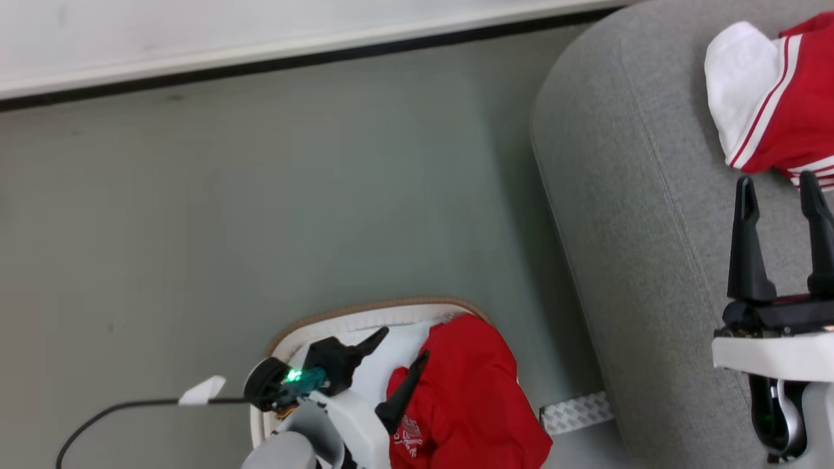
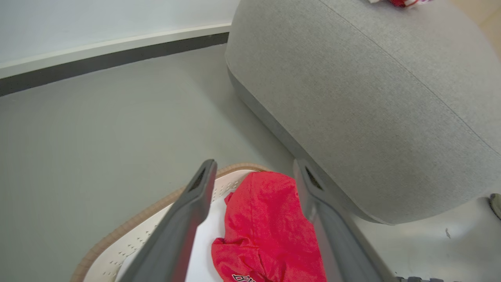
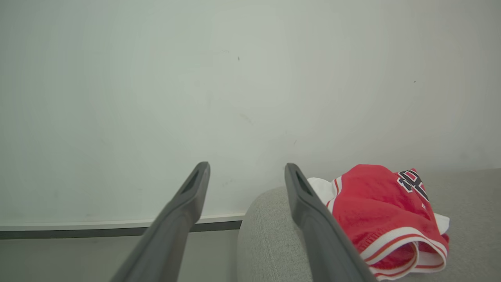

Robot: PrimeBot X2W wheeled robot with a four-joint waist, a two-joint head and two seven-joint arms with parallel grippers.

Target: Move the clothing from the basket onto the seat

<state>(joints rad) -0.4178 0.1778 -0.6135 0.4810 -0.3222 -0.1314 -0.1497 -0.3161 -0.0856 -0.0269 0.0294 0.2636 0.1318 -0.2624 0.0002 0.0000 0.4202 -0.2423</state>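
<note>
A plain red garment [image 1: 472,391] with small dark print lies in the white basket [image 1: 365,319] with its tan rim, at the bottom of the head view. My left gripper [image 1: 404,345] hangs open just over it, the red cloth [image 2: 266,219] showing between its fingers. The grey seat [image 1: 638,228] stands to the right. On it lies a red garment with white panels and striped trim [image 1: 775,104]. My right gripper [image 1: 782,192] is open above the seat, just short of that garment [image 3: 387,219], holding nothing.
Grey floor [image 1: 260,208] spreads left of the seat up to a white wall with a dark baseboard [image 1: 293,58]. A black cable [image 1: 117,410] hangs from my left gripper's wrist at the lower left. A white patterned strip [image 1: 576,412] lies by the seat's base.
</note>
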